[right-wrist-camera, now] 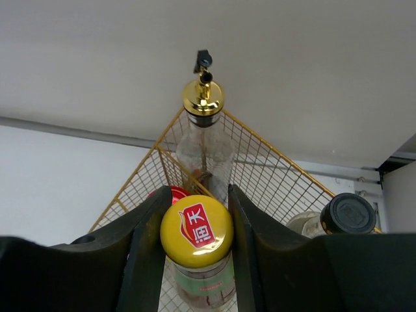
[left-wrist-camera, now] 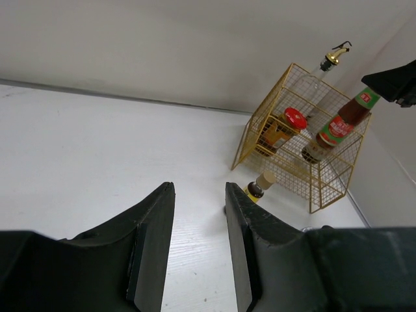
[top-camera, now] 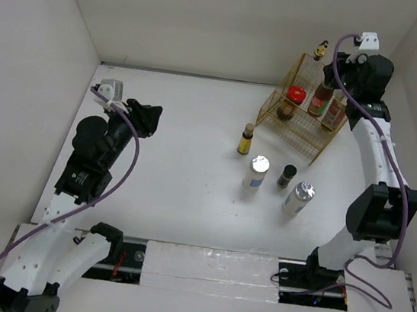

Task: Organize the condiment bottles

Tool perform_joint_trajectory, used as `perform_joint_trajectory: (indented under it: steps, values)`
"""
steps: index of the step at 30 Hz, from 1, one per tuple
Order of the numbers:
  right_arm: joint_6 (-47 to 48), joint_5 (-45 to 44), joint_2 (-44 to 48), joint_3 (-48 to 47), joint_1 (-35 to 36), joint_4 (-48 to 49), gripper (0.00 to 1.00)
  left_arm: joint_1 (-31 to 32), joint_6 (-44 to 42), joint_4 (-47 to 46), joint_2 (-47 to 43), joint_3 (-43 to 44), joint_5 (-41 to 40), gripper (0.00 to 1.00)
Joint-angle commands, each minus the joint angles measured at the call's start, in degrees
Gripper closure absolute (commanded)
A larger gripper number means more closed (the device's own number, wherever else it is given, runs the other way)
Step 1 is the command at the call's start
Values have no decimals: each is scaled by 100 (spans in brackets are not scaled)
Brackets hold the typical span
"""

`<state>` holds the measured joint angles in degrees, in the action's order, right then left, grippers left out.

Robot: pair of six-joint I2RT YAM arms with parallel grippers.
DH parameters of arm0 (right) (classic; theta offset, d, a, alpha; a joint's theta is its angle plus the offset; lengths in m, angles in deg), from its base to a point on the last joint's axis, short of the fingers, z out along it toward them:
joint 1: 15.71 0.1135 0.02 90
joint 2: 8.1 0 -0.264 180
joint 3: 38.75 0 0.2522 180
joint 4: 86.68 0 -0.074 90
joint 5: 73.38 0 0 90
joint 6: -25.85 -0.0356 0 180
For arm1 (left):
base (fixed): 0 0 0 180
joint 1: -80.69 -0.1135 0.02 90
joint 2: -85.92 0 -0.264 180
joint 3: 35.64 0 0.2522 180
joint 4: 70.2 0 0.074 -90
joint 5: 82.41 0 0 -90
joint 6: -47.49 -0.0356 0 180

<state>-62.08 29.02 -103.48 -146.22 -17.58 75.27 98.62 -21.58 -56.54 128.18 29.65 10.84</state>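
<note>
My right gripper (top-camera: 332, 69) (right-wrist-camera: 197, 195) reaches down into the gold wire basket (top-camera: 299, 141); its jaws are shut on the yellow cap (right-wrist-camera: 196, 231) of a brown sauce bottle (top-camera: 322, 100) held upright inside. Also in the basket are a red-capped jar (top-camera: 296, 95), a clear bottle with a gold spout (right-wrist-camera: 203, 99) and a black-capped bottle (right-wrist-camera: 351, 212). On the table stand a brown tan-capped bottle (top-camera: 247, 139), a white silver-capped bottle (top-camera: 256, 171), a small dark jar (top-camera: 287, 175) and another silver-capped bottle (top-camera: 298, 197). My left gripper (top-camera: 152, 118) (left-wrist-camera: 199, 192) is open and empty at the left.
The basket stands in the far right corner, close to the back and right walls. White walls close the table on three sides. The basket (left-wrist-camera: 325, 188) and tan-capped bottle (left-wrist-camera: 260, 184) show ahead of my left fingers.
</note>
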Motion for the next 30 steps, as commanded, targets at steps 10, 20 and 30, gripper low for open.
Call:
perform_joint_trajectory:
  steps: [10, 20, 30]
  values:
    - [-31, -449, -280, 54, 29, 1668, 94, 8, -19, -192, -34, 200, 97, 67]
    - [-31, -792, -394, 845, 275, 2037, 93, 8, -19, -192, 28, 200, 150, 67]
    - [-321, -731, -623, 1399, 328, 2161, 68, 8, -19, -245, 81, 200, 212, 67]
